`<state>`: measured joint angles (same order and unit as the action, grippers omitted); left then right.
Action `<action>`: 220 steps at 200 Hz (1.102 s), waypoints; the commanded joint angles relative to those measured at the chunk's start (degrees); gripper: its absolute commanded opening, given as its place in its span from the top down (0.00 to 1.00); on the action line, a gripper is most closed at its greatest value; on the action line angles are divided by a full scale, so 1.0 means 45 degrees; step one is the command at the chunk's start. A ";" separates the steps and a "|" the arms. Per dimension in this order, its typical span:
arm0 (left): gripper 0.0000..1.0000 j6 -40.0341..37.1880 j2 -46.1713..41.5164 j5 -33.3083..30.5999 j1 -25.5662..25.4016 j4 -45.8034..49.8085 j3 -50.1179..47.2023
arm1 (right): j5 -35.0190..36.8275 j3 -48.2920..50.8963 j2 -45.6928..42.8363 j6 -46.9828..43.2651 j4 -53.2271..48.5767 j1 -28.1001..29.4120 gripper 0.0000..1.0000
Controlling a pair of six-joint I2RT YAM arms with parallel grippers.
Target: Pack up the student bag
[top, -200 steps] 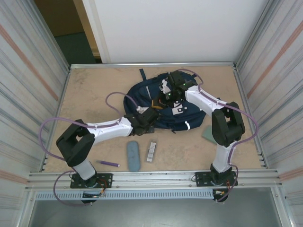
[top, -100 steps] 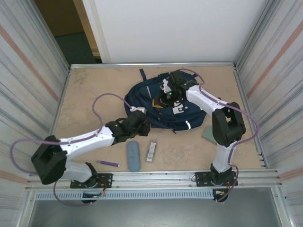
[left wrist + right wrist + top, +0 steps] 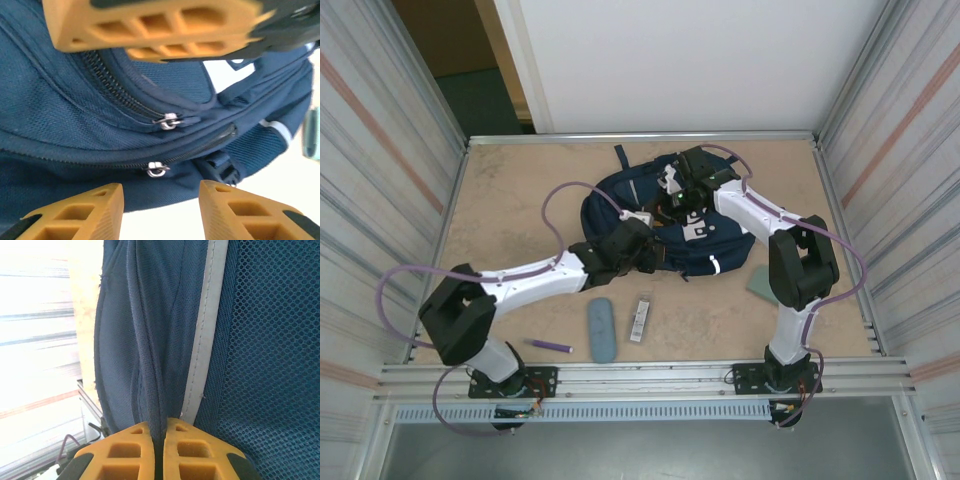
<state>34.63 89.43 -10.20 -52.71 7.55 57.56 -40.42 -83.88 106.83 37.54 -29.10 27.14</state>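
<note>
Lying beyond the middle of the table, toward its far edge and slightly right of centre: the student bag, slumped flat, navy woven fabric, grey square patch on its front. Open tan board is widest along the left edge and into the far left corner, with a narrower strip by the right edge. Pale striped curtains hem both sides. Right gripper is clamped on a raised fold of the bag's cloth, its orange, honeycombed fingers pressed together on it, next to a white strip and blue mesh. Left gripper hovers at the bag's near side, jaws apart, nothing held. Between them run two zip lines with small metal pulls. What the pockets contain cannot be told. Along the near edge lie a grey-blue oblong case and a flat barcode-labelled pack just beside it, with a purple pen further left, apart. Toward the right edge sits a pale green item, partly hidden by the right arm.
</note>
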 commanded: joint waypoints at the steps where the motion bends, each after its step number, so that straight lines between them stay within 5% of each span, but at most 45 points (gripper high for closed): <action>1: 0.57 -0.0186 0.0248 -0.0842 -0.0099 -0.0013 0.0549 | -0.0942 -0.0038 -0.0620 0.0418 0.0348 -0.0072 0.94; 65: 0.64 -0.0742 0.1377 -0.1196 -0.0092 -0.0928 0.0646 | -0.1131 0.0130 -0.0596 0.0638 0.0570 -0.0055 0.94; 159: 1.00 -0.2330 -0.0102 -0.1725 0.0108 -0.0713 -0.0358 | 0.0456 -0.0230 -0.0560 -0.0753 -0.0822 -0.0190 0.95; 220: 1.00 -0.2603 -0.2548 0.1292 0.2671 -0.0845 -0.2461 | 0.1864 -0.0560 -0.0635 -0.2672 -0.1933 -0.0362 0.96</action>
<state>24.49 82.81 -8.32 -46.78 2.61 50.19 -37.56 -85.73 106.76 31.29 -31.29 26.76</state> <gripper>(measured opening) 0.059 0.071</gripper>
